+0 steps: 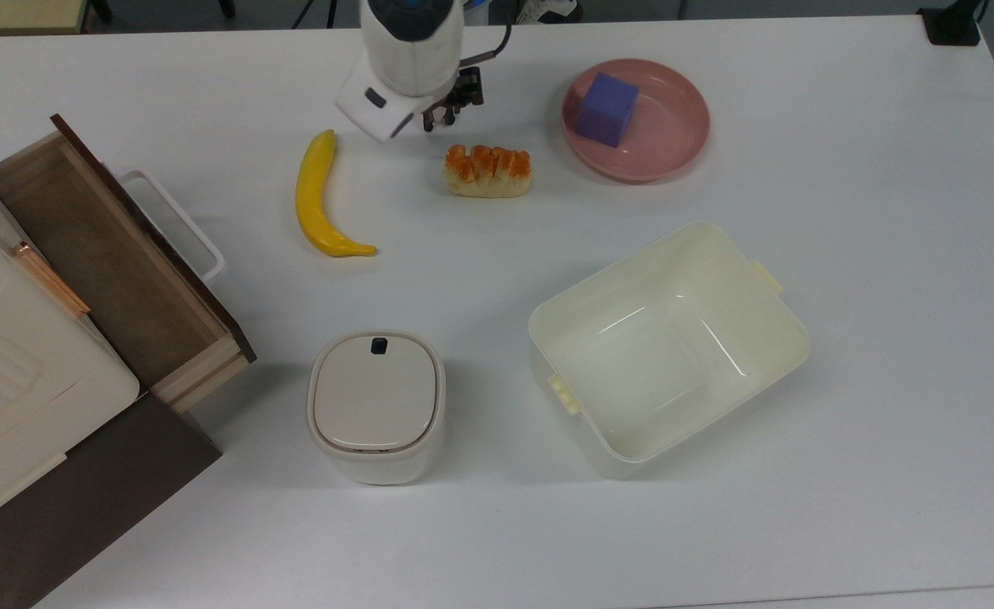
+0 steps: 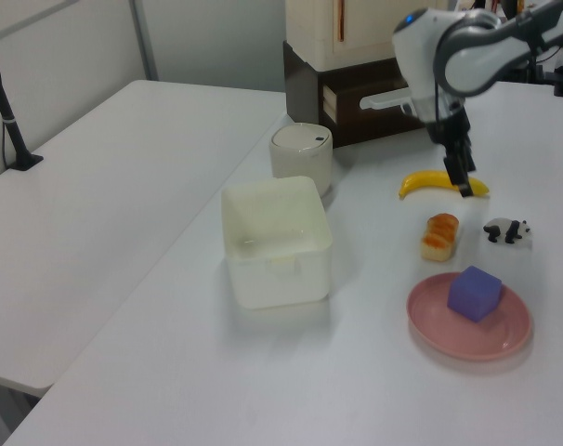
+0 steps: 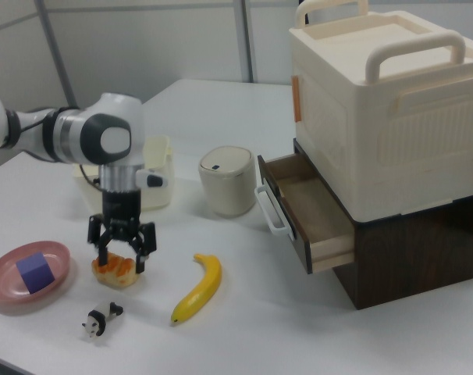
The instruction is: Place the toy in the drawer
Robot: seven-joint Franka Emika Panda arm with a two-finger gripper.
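The claw [image 3: 120, 248] hangs over the white table [image 1: 843, 338], its 2 fingers spread wide and holding nothing. In the right view it sits in front of the orange-topped bread toy [image 3: 115, 272], with the panda toy [image 3: 98, 319] lying on the table just below and to the right view's left, apart from the fingertips. In the left view the panda toy [image 2: 507, 229] lies just to the right of the bread toy [image 2: 439, 236], and the claw [image 2: 461, 176] hovers in front of the banana [image 2: 428, 181]. In the top view the white arm [image 1: 408, 51] covers the panda's spot; the banana [image 1: 317, 196] lies to the top view's left of the bread toy [image 1: 488, 170]. The drawer [image 1: 116, 271] stands pulled open, well apart from the panda. A purple cube [image 1: 606, 108] rests on the pink plate [image 1: 674, 148].
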